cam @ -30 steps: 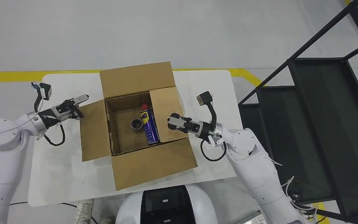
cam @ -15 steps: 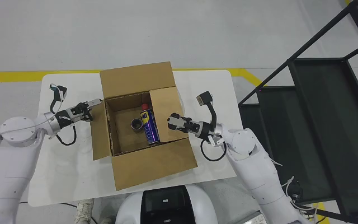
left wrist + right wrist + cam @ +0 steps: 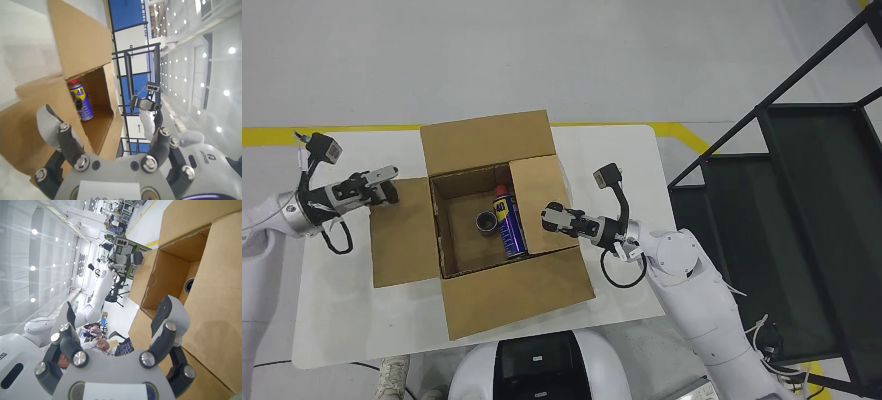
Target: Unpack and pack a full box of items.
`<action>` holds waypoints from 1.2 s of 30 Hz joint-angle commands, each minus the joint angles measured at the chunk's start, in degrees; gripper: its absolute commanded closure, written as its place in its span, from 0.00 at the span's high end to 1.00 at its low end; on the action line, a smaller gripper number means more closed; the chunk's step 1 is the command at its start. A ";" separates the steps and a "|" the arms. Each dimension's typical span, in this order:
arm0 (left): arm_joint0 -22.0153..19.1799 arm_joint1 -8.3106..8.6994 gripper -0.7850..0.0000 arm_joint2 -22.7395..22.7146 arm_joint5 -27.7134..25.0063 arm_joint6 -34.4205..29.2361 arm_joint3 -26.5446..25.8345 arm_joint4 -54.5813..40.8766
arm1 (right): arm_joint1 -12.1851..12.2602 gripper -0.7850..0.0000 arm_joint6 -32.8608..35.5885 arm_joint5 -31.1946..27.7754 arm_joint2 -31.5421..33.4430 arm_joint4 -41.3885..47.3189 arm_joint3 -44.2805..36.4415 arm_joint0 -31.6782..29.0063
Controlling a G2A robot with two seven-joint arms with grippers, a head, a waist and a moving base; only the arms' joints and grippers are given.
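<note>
Top view has the white counter [image 3: 342,320] across the middle of the frame, with the open box [image 3: 512,295] on it at centre. Its left flap [image 3: 402,235] is folded out towards the left of the frame. The right flap [image 3: 539,200] stands more upright, leaning a little over the opening. Inside, the can [image 3: 508,225] lies on the box floor near the right wall. A round, dark-mouthed item [image 3: 486,221] sits just against its left side. The contents are still packed, so I'd say the step in hand is getting the flaps out of the way before unpacking starts.

The left end effector [image 3: 388,185] hovers by the upper corner of the left flap, fingers spread wide with nothing held. Whether a finger touches the cardboard I cannot tell. The right end effector [image 3: 548,218] sits at the outer face of the right flap, also spread wide and empty.

Next, as I judge it, the right flap wants pushing outward. Then one arm has to go down into the opening and close across the can's body without snagging the item beside it.
</note>
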 commanded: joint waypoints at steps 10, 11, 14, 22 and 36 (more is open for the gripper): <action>-5.68 -1.25 1.00 7.82 2.83 -0.28 -6.70 0.46 | 0.00 1.00 0.00 0.00 0.00 0.00 0.00 0.00; -6.67 -1.54 1.00 9.23 3.20 -0.25 -6.96 0.42 | 0.00 1.00 0.00 0.00 0.00 0.00 0.00 0.00; -9.57 -2.44 1.00 13.52 4.06 -0.16 -7.22 1.03 | 0.00 1.00 0.00 0.00 0.00 0.00 0.00 0.00; -14.70 -5.45 1.00 25.16 7.61 5.30 -4.94 4.50 | 0.00 1.00 0.00 0.00 0.00 0.00 0.00 0.00; -16.71 -6.68 1.00 28.83 7.72 6.37 -2.39 5.57 | 0.00 1.00 0.00 0.00 0.00 0.00 0.00 0.00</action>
